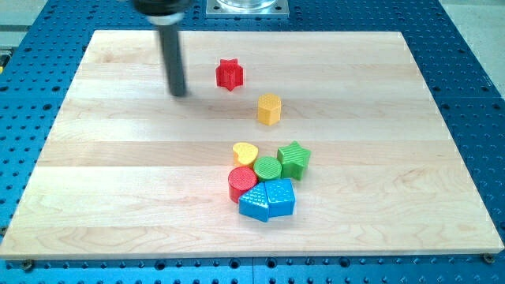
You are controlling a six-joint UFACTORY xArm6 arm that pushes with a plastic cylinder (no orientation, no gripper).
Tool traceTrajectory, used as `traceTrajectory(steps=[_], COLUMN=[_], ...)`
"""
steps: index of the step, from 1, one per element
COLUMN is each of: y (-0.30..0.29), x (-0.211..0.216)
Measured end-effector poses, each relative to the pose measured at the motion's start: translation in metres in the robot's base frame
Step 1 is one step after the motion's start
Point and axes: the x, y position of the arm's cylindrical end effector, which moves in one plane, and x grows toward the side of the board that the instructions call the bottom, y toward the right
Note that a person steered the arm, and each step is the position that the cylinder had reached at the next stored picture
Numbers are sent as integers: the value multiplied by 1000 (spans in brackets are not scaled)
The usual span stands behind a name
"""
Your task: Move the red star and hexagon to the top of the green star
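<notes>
Two red blocks [230, 74], two yellow [269, 109], two green [294, 159], two blue [268, 199].

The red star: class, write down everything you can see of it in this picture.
The red star is a small, ridged, plastic-looking block with short rounded points, lying flat on the wooden board near the view's top. Nothing touches it. My tip stands apart to its left; the yellow hexagon sits apart, lower right.

You saw the red star [229, 74] upright, the yellow hexagon [269, 109] near it, and the green star [294, 159] lower, by the cluster.
</notes>
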Motion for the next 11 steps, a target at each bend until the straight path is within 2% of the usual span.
traceTrajectory(steps=[1, 2, 3, 4, 5, 6, 7, 9, 10, 11], y=[-10, 27, 76, 78, 92, 121, 128, 132, 139, 161], x=[-38, -114, -119, -67, -43, -63, -62, 69, 100, 65])
